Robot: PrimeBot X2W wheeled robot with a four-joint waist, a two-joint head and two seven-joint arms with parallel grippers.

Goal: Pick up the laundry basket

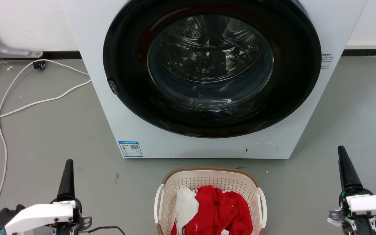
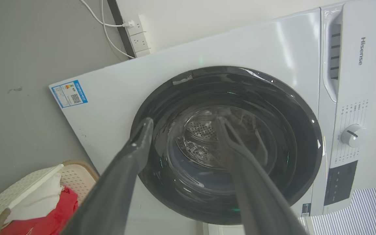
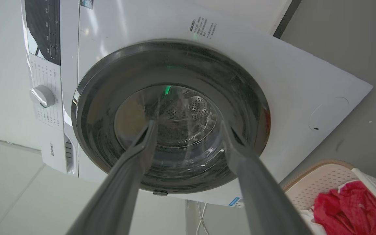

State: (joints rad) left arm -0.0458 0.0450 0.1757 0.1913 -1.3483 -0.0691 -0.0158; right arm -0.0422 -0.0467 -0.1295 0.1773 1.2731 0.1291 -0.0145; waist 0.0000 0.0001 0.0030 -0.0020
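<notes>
The left gripper (image 2: 184,121) and right gripper (image 3: 188,124) flank the laundry basket (image 1: 207,181), fingers spread and empty. A level lift likely calls for both closing on the white handles (image 1: 158,204) together.

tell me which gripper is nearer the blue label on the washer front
Left. The left gripper is just below-left of the blue label, by the lower left corner of the washing machine. The right gripper is far across, past the opposite corner.

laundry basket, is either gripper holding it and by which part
Nothing is held. The left gripper and the right gripper are open, apart from the laundry basket, and its white side handles are free.
</notes>
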